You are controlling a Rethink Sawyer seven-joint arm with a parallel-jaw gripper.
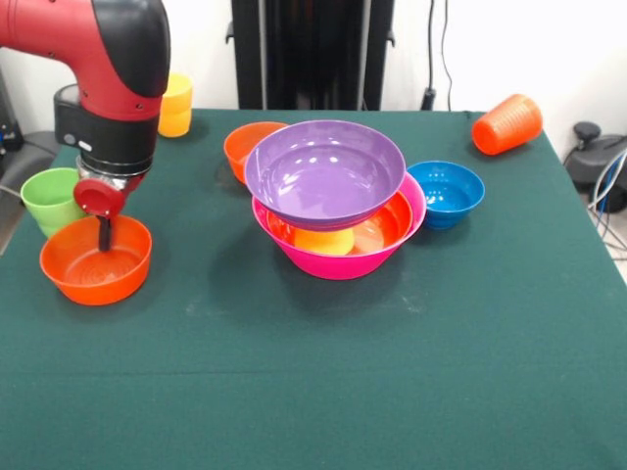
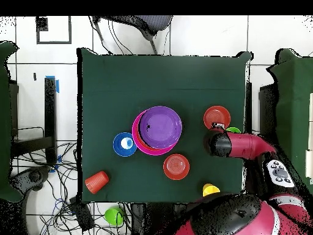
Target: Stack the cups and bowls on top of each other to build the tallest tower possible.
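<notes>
The tower stands mid-table: a purple bowl (image 1: 324,172) (image 2: 160,126) rests tilted on a large orange bowl (image 1: 388,224) inside the pink bowl (image 1: 338,260) (image 2: 135,138), with a yellow cup (image 1: 323,240) under the purple one. My gripper (image 1: 103,235) (image 2: 214,127) reaches down into a small orange bowl (image 1: 95,264) (image 2: 216,116) at the table's left in the front view. A green cup (image 1: 47,197) (image 2: 233,130) stands right behind that bowl. Another small orange bowl (image 1: 245,147) (image 2: 176,166), a blue bowl (image 1: 446,192) (image 2: 125,144), a second yellow cup (image 1: 176,105) (image 2: 211,189) and an orange cup (image 1: 506,124) (image 2: 96,182) on its side lie around the tower.
The green table (image 1: 323,392) (image 2: 122,85) has a wide bare stretch in front of the tower in the front view. In the overhead view, a green object (image 2: 114,215) lies off the table among cables.
</notes>
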